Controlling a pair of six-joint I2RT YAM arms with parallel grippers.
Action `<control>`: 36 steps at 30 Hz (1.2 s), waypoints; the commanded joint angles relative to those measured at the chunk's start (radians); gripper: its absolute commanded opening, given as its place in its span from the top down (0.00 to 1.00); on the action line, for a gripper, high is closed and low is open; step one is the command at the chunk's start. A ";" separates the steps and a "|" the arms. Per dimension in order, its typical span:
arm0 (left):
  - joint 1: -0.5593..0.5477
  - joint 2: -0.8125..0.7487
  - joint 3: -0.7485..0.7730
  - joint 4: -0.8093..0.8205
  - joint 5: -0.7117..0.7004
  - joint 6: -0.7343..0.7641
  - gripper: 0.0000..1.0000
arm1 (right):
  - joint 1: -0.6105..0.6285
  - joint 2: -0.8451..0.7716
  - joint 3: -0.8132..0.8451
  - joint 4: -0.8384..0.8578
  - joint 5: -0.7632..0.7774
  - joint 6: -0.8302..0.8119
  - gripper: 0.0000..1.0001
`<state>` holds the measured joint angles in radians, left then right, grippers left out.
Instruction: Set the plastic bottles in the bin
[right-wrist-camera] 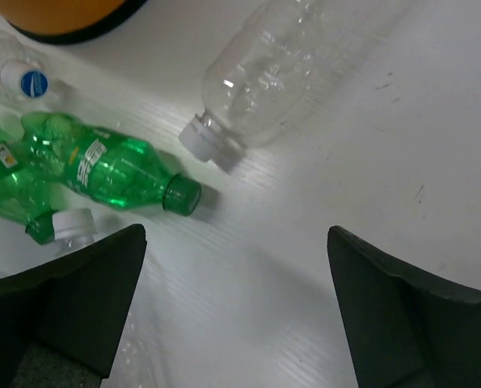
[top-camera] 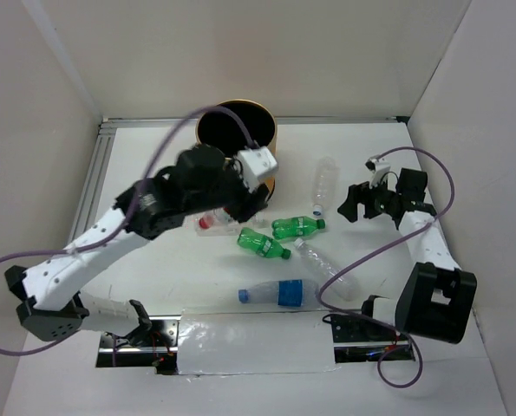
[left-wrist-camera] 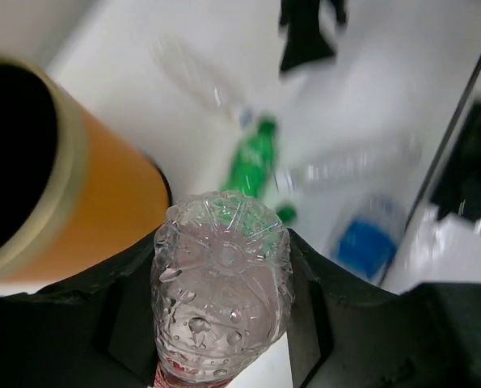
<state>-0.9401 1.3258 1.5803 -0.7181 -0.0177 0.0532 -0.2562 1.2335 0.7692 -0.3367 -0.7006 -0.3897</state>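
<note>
Writing: nothing can be read. The first green bottle (top-camera: 298, 227) has a green label with white lettering that is too small to make out, even from the right wrist. The blue-label bottle (top-camera: 279, 293) shows only a plain blue band. A white cap (right-wrist-camera: 31, 82) bears a round blue mark, illegible, and its clear bottle is cut off at the frame edge.

Count on the bench (top-camera: 370, 147), top view:
- Two green, including the second green bottle (top-camera: 262, 245).
- Three plain clear: the far clear bottle (top-camera: 325, 182), the near clear bottle (top-camera: 327, 264) and one in front of the bin.
- One blue-label.
- One bin (top-camera: 237, 104), orange with a black inside; its contents are not visible.

The left fingers (left-wrist-camera: 123, 323) pinch the red-label bottle (left-wrist-camera: 220, 283), its base toward the wrist camera. It is just beside the bin wall and outside it, and only a sliver of red shows.

The right fingers (right-wrist-camera: 70, 307) are spread wide with nothing between them, above the bench near the far clear bottle.
</note>
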 commanded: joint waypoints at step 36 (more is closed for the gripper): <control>0.408 0.079 0.149 0.531 0.076 -0.182 0.00 | 0.265 0.863 0.708 0.077 0.463 0.543 0.30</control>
<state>-0.4713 1.5986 1.7428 -0.1837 0.0963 -0.1551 0.0349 2.0731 1.4380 -0.2329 -0.2821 0.1223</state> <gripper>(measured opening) 0.995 0.739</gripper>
